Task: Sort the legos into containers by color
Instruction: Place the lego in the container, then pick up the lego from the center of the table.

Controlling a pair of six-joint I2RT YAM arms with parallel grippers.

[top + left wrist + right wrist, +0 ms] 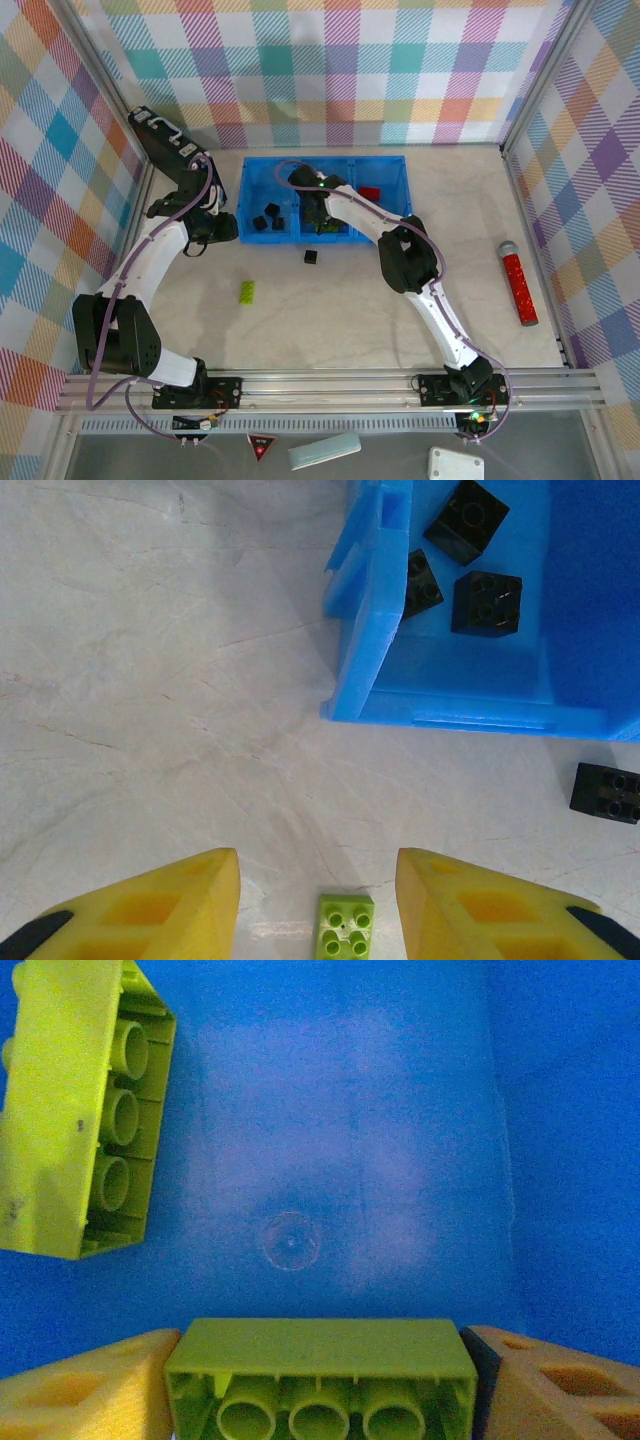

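Three plaid walls [330,70], seemingly marble tabletop [330,320]

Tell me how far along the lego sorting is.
Done: three black legos in the left compartment, a red lego in the right, a green lego in the middle compartment. In hand: another green lego between the right fingers over that compartment; gripped or released, unclear. Remaining: a loose green lego and loose black lego on the table.
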